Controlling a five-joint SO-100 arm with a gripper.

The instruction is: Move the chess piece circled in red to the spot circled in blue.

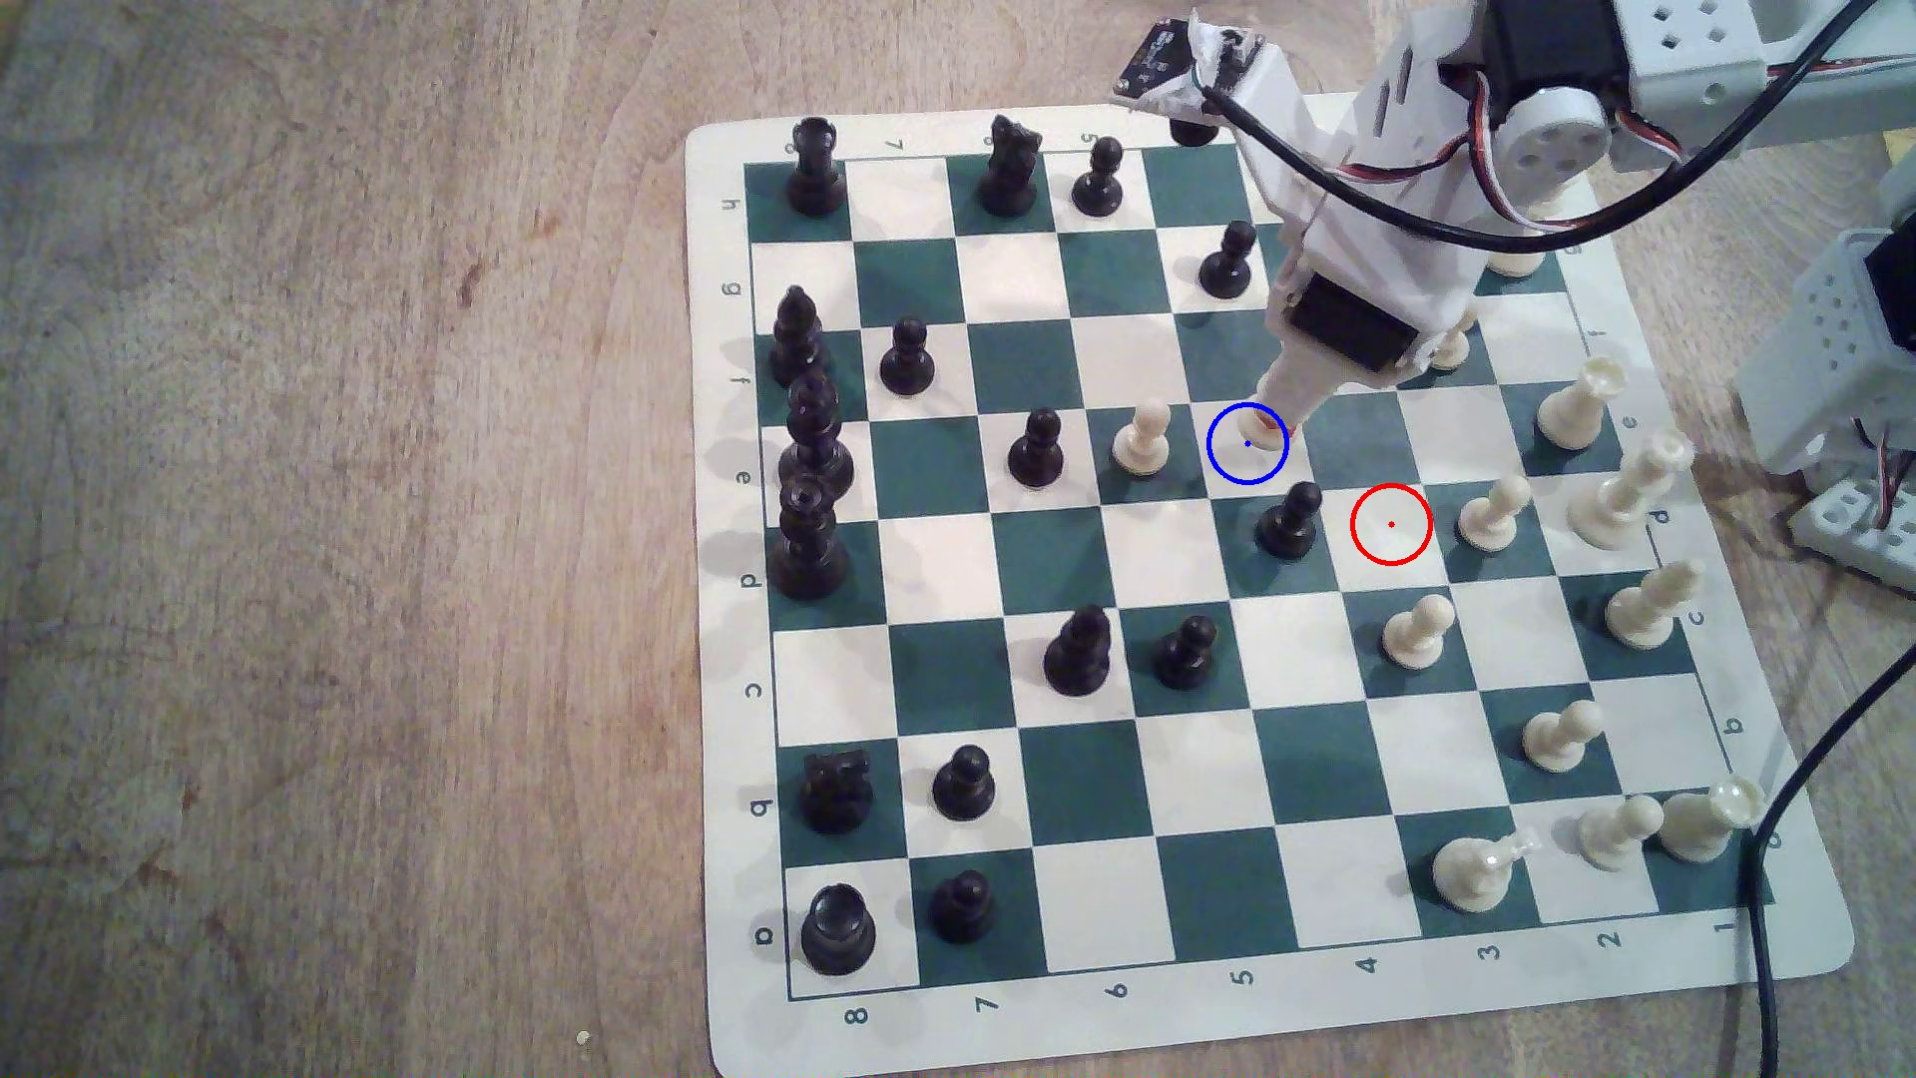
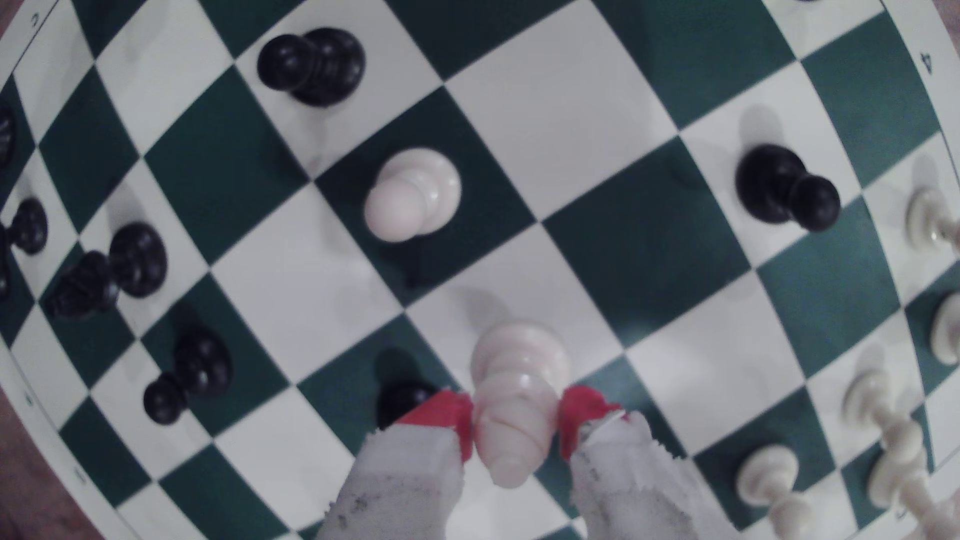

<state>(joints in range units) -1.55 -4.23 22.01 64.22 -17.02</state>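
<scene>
A wooden table (image 1: pixel 311 518) is being covered at the exterior view's right by a green-and-white chessboard mat (image 1: pixel 1223 1047), over which the white arm (image 1: pixel 1379 207) is being reached down from the upper right. A black cable (image 1: pixel 1783 829) is being trailed across the mat's right-hand corner.

The gripper (image 2: pixel 517 428) is being held closed on the chess piece circled in red (image 2: pixel 511 410); in the wrist view its red-tipped fingers (image 2: pixel 447 415) are being pressed against the slim cream body from both sides. The piece's base is being shown over a white square, inside the spot circled in blue (image 1: pixel 1247 444) as seen in the exterior view; whether it is touching the board cannot be told. The red ring (image 1: pixel 1390 523) is being left bare on a white square nearby.

The spot is being crowded closely. A cream pawn (image 1: pixel 1143 437) is being kept on the green square just to the exterior view's left, and a black pawn (image 1: pixel 1289 521) is standing on the green square directly below, just beside the blue ring. Another black pawn (image 1: pixel 1228 259) is placed further up the board, beside the arm. More cream pieces are being lined along the right-hand edge, well apart.
</scene>
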